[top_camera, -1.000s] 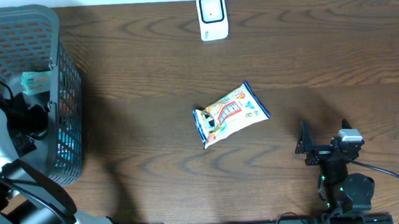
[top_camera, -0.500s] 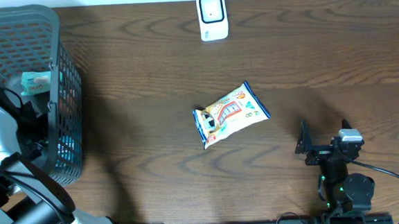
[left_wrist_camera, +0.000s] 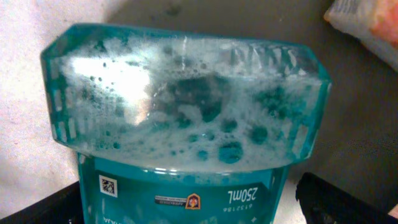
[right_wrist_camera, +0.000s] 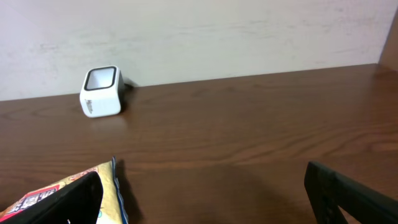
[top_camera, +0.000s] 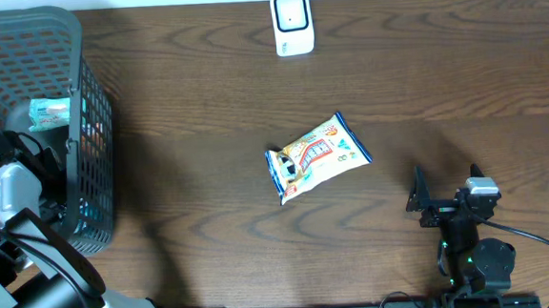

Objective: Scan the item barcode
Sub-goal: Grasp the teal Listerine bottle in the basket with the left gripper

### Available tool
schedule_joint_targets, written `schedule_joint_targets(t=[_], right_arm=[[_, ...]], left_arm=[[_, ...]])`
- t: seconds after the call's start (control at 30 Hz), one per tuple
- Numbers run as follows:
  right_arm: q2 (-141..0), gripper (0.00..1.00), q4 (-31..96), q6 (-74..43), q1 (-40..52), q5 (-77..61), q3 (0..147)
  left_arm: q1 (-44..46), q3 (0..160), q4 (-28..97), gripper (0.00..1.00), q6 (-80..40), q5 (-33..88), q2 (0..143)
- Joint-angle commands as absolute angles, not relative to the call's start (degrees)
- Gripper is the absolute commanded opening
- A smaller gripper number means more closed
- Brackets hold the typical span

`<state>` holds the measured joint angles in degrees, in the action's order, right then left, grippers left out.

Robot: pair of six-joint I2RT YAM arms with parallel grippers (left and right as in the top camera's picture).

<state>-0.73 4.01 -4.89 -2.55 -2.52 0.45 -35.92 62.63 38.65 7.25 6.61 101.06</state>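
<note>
While the left arm point(top_camera: 14, 189) shifts inside the basket point(top_camera: 95, 155), its white link swinging a little rightward over the last second, the left jaws stand wide and hold nothing. In the wrist view their dark tips sit low at either side of the teal bottle point(left_wrist_camera: 186, 124). That bottle is the item I take to be next for scanning. It lies in the basket, foam clinging inside its clear wall, with a label that carries a small square code point(left_wrist_camera: 107, 185) and upside-down print. So the step in hand looks like a reach that has come close but has not yet closed. The bottle is not lifted, and nothing is scanned. A pale packet corner point(left_wrist_camera: 364, 18) shows just beyond the bottle and could be caught by a wide closing. The mesh wall stands between the bottle and the open counter point(top_camera: 205, 110), so the lift must clear the rim. Farther out, nothing has moved. The right arm point(top_camera: 460, 214) rests at the near right edge, and the right jaws are spread wide and empty, well apart from everything. The snack packet point(top_camera: 316, 157) lies flat mid-counter, off the straight line to the reader. At the far edge stands the white scanner point(top_camera: 292, 24), window up, unobstructed; the code will have to be turned toward it.
</note>
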Motion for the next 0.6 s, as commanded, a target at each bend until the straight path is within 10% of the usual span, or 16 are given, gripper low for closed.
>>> schedule_joint_targets(t=[0.0, 0.27, 0.57], right_arm=[[-0.6, 0.99, 4.1, -4.0, -2.8, -2.0, 0.3], [-0.6, 0.99, 4.1, -4.0, -2.8, -2.0, 0.3], [-0.6, 0.99, 4.1, -4.0, -2.8, -2.0, 0.3]], left_arm=[[-35.8, 60.3, 38.7, 0.98, 5.3, 6.5, 102.7], [-35.8, 60.2, 38.1, 0.99, 5.3, 6.4, 102.7], [-35.8, 60.2, 38.1, 0.56, 5.3, 6.4, 102.7]])
